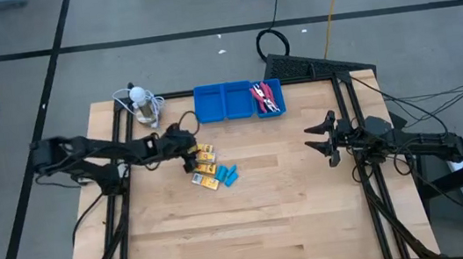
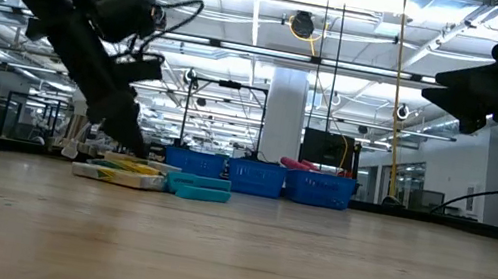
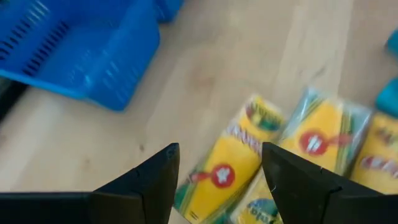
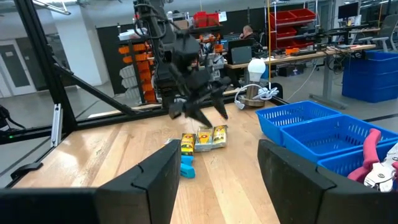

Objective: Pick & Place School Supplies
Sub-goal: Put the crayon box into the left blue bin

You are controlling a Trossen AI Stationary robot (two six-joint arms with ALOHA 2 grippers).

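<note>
Left claw (image 3: 217,180) gapes empty over three yellow crayon packets (image 1: 205,166); right claw (image 1: 319,139) hangs open, empty.

Count, high view: yellow packets (image 1: 204,163): three, one more uncertain. Light-blue pieces (image 1: 229,176): three. Red-handled tools (image 1: 267,98): number indistinct. Tray (image 1: 225,102): one, three compartments.

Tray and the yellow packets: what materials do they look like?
Tray: looks like rigid moulded plastic, glossy blue, with slotted mesh walls. Yellow packets: probably printed card boxes in clear film, going by the shiny crinkled edge; cannot be sure.
</note>
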